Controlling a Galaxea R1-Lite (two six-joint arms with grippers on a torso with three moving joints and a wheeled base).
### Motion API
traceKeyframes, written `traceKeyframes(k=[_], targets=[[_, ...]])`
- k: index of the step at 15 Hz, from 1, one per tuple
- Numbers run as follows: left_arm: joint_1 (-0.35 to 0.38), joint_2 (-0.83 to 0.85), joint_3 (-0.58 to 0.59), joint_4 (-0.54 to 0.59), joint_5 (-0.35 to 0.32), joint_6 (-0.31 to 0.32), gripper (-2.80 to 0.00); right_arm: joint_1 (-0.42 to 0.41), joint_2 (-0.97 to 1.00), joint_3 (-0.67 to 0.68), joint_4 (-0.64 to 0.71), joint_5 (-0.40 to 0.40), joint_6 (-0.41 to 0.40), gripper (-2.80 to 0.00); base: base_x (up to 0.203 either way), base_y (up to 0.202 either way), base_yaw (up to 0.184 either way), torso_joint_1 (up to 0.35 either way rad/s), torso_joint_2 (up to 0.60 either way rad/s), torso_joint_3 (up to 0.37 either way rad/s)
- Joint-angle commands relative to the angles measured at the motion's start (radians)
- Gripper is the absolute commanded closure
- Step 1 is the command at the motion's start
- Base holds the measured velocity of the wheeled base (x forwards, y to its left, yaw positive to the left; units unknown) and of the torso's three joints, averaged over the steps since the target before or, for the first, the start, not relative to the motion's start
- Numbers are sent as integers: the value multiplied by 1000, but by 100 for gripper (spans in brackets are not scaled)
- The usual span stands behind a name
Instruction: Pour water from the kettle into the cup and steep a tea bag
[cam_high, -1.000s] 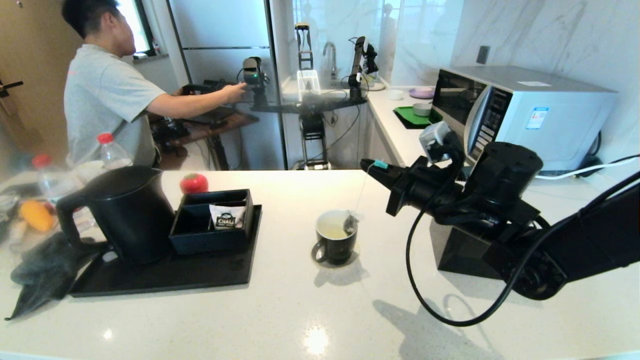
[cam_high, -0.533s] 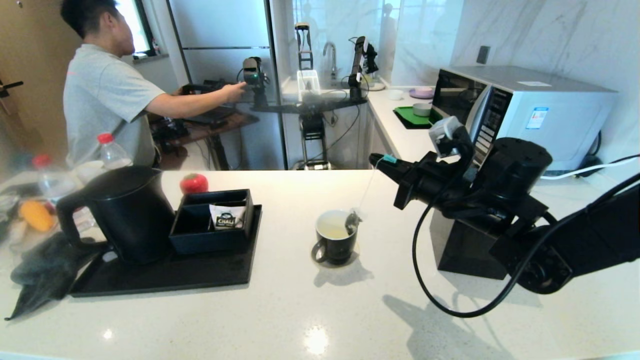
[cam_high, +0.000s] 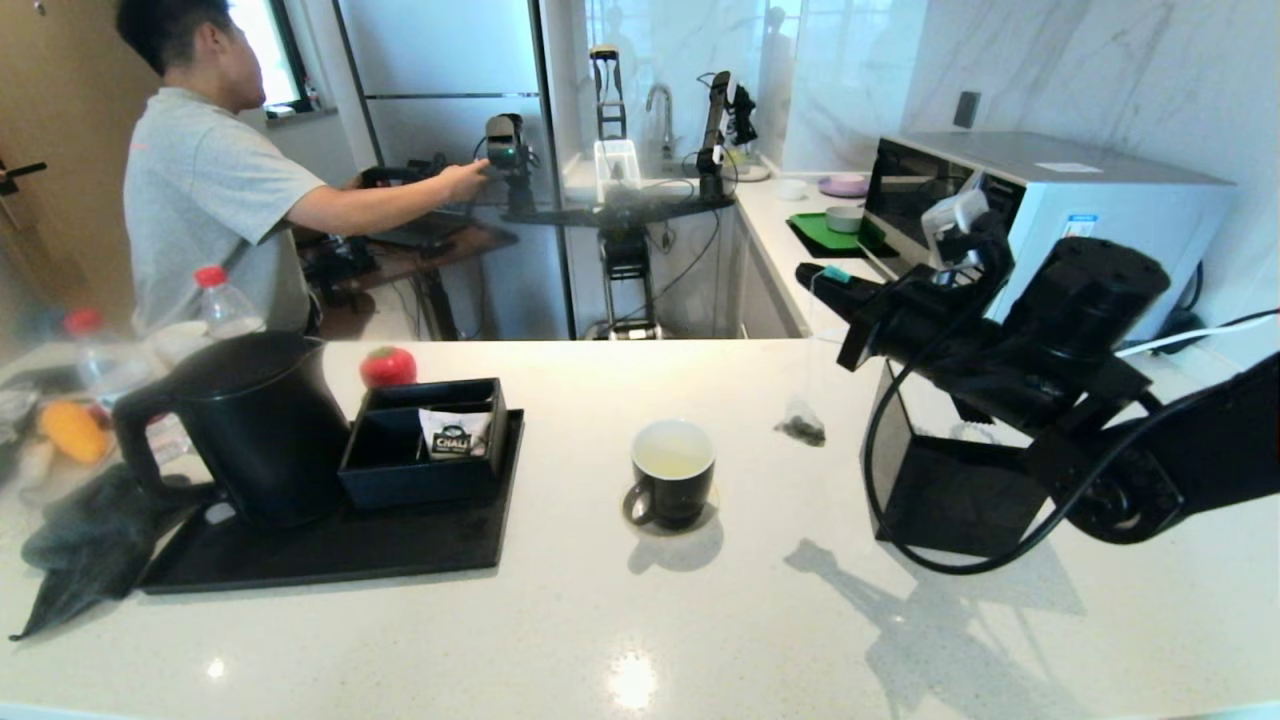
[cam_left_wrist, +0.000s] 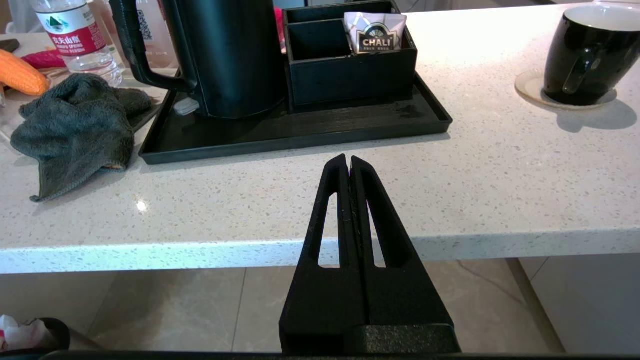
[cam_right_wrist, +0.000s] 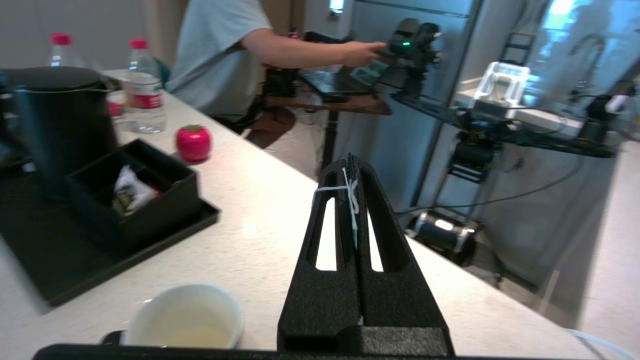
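The black cup (cam_high: 673, 470) stands on a pale coaster mid-counter, holding pale yellowish water (cam_high: 671, 458). My right gripper (cam_high: 812, 275) is raised to the right of the cup and is shut on the tea bag's tag and white string (cam_right_wrist: 330, 189). The tea bag (cam_high: 801, 427) dangles low over the counter, between the cup and a black box; whether it touches the counter I cannot tell. The kettle (cam_high: 250, 425) stands on the black tray (cam_high: 330, 550) at the left. My left gripper (cam_left_wrist: 348, 162) is shut and empty, parked above counter height, just off the front edge.
A black organiser (cam_high: 420, 470) holding a CHALI sachet (cam_high: 457, 435) shares the tray. A red tomato-shaped thing (cam_high: 388, 367), bottles (cam_high: 222, 300) and a grey cloth (cam_high: 90, 540) lie at the left. A black box (cam_high: 950, 490) and a microwave (cam_high: 1050, 220) stand at the right. A person (cam_high: 210, 190) stands beyond the counter.
My right gripper has swung up and to the right, lifting the tea bag out of the cup and carrying it to the cup's right side. The left arm has kept still.
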Motion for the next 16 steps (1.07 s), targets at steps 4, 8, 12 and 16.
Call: traceKeyframes(k=[4,8,12,16], targets=[[0,0,0,0,0,0,0,-169,-43,-114,80,10,4,0,0,0,0,0,0,0],[0,0,0,0,0,0,0,-275,-48,-199,140,17,6,0,0,0,0,0,0,0],[0,0,0,0,0,-1,0,-335,-50,-215,162,55,6,0,0,0,0,0,0,0],[0,0,0,0,0,-1,0,-377,-72,-178,163,82,6,0,0,0,0,0,0,0]])
